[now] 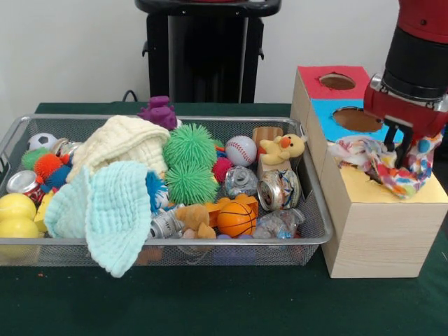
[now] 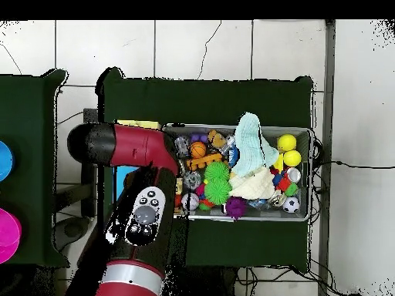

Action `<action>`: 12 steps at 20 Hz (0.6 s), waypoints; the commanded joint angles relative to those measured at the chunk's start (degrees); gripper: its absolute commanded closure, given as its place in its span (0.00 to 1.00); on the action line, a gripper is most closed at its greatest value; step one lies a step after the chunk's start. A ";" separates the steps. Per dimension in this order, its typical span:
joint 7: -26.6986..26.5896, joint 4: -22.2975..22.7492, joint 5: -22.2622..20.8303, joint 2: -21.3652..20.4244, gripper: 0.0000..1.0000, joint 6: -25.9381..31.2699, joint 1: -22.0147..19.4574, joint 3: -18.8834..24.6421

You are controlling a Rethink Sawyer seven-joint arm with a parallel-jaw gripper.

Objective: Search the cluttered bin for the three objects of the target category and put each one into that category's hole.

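Front view low, close across table — overhead straight down, farther; both share bin (image 1: pixel 308 234) (image 2: pixel 308 139).

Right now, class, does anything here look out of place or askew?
Yes: the patterned cloth lies crumpled on top of the wooden box beneath the gripper, not in a hole. In the bin, the pale green cloth droops over the front rim.
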 commanded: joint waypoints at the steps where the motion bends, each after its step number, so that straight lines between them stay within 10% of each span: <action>1: 7.10 -2.39 -8.08 6.79 1.00 -13.68 -0.19 -4.56; 12: 4.65 -4.03 -3.72 8.36 1.00 -3.92 -6.06 4.53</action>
